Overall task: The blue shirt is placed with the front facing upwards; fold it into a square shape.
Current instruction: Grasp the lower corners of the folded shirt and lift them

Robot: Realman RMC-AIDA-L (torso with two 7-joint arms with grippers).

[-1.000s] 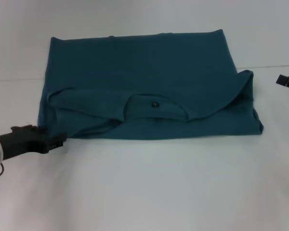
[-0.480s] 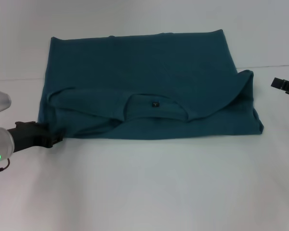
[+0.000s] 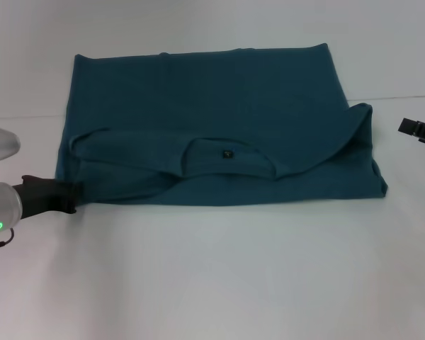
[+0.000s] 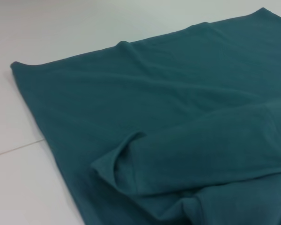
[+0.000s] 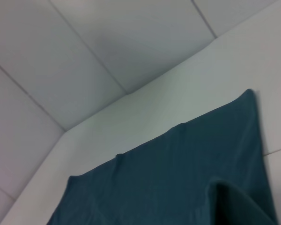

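The blue shirt [image 3: 212, 120] lies on the white table as a wide folded rectangle. Its plain front faces up, and the sleeves and collar are folded over along the near side. A small dark label [image 3: 228, 152] shows at the neckline. My left gripper [image 3: 69, 197] is low on the table at the shirt's near left corner, right at the cloth's edge. My right gripper [image 3: 419, 131] hovers apart from the shirt's right edge. The left wrist view shows the shirt [image 4: 154, 117] close up with a folded sleeve. In the right wrist view, the shirt [image 5: 178, 187] has its far edge in sight.
The white table [image 3: 219, 276] stretches wide in front of the shirt. A seam line crosses it behind the grippers. White wall panels [image 5: 107, 51] rise behind the table's far edge.
My left gripper has drawn back to the left, from partly under the shirt's near left corner to its edge. The right gripper edged slightly inward. The shirt has not moved.
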